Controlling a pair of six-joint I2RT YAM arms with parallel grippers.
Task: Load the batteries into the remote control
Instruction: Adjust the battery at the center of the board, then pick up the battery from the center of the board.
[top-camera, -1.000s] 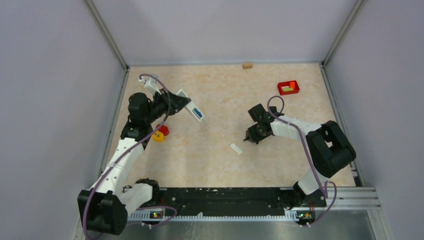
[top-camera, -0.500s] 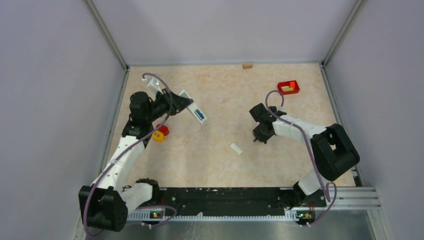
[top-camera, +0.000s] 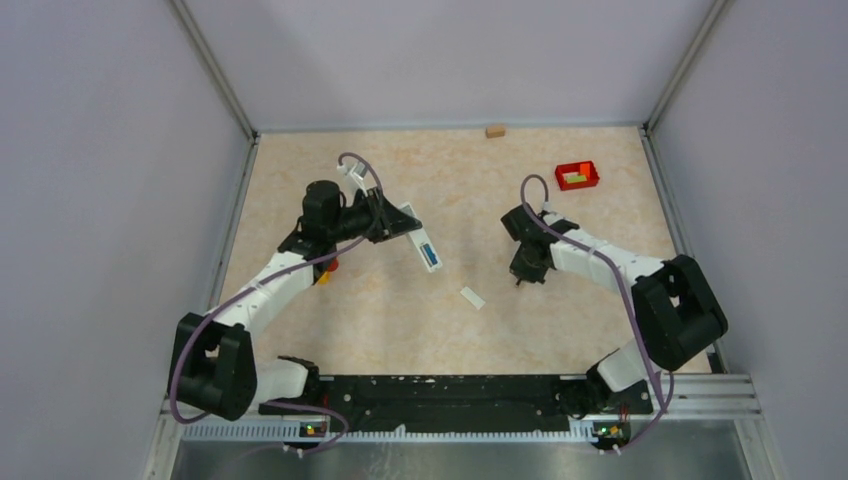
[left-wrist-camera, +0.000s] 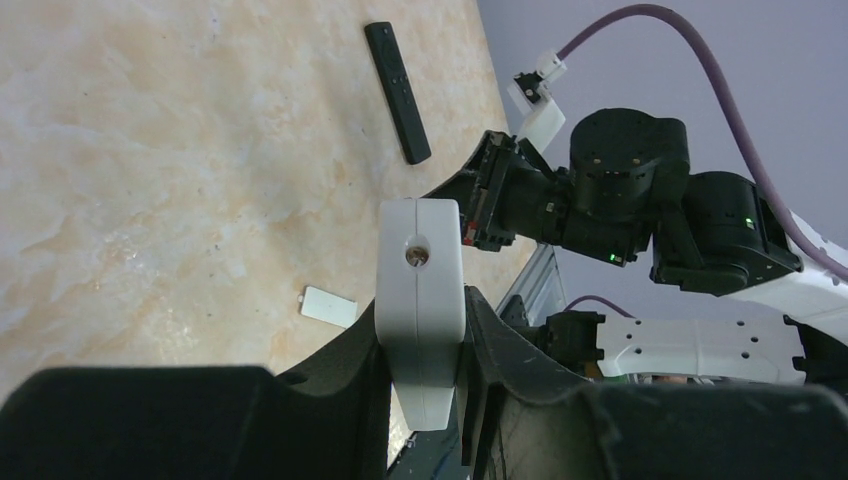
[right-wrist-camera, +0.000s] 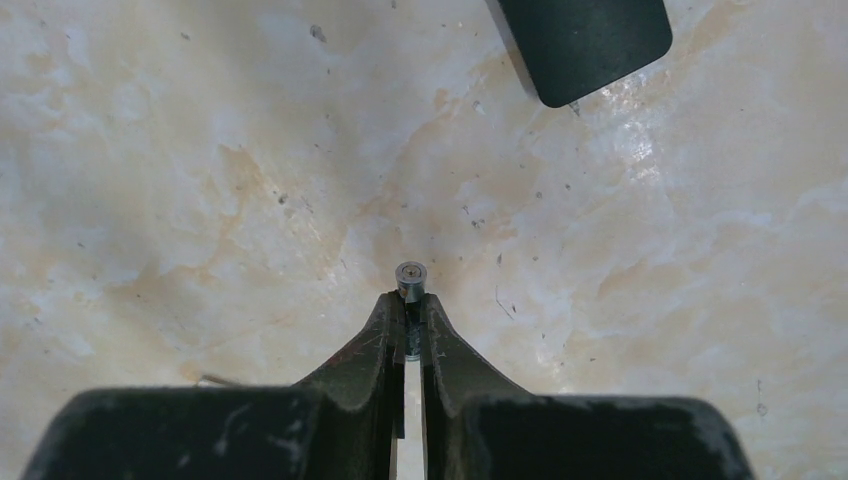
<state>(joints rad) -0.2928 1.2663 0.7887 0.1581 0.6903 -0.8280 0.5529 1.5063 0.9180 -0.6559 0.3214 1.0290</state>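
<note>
One battery (right-wrist-camera: 410, 275), one white remote (left-wrist-camera: 420, 300)

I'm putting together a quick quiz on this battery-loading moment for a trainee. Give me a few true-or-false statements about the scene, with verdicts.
1. The left pincer grips the white remote. True.
2. The right pincer stands open and empty. False: it is shut on a small battery.
3. The cover plate lies on the table, touched by neither pincer. True.
4. The red box sits close to the left arm's base. False: it sits toward the far right of the table.
5. The black remote lies flat on the table. True.
</note>
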